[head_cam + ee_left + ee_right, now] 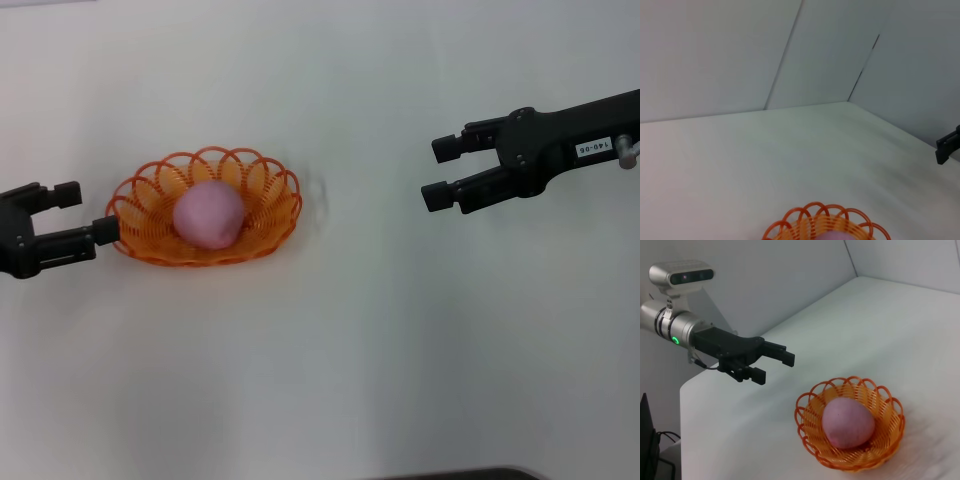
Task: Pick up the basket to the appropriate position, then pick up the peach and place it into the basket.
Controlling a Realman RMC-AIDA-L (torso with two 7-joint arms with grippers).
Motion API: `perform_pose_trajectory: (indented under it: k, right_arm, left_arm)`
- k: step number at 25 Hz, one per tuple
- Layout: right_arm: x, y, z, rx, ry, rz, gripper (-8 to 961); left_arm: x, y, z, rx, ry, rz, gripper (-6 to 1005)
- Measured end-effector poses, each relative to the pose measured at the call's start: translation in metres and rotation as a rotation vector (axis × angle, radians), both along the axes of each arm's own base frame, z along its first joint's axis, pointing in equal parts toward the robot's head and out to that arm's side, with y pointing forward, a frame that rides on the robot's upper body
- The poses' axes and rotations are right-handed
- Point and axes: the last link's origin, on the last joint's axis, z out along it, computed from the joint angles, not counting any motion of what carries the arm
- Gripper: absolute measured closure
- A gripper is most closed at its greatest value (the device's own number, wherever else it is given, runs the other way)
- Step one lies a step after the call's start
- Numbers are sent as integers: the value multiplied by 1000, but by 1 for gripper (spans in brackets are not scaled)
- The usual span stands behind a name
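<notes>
Basket (205,207) sits left of centre in the head view on the white desk (400,350), peach (208,214) resting inside it. Left gripper (88,212) at far left edge, fingers (105,231) spread wide, lower one right at the basket rim, contact unclear; not holding anything. Right gripper (437,172) upper right, well apart from the basket, fingers (448,148) wide, empty.
</notes>
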Motion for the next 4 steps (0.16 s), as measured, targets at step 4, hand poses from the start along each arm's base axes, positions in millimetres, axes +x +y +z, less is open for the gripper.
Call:
perform_pose_trajectory:
  k: [4]
  right_arm:
    - [0, 0, 0, 0, 0, 0, 13]
  left_arm:
    - [1, 1, 0, -1, -1, -2, 145]
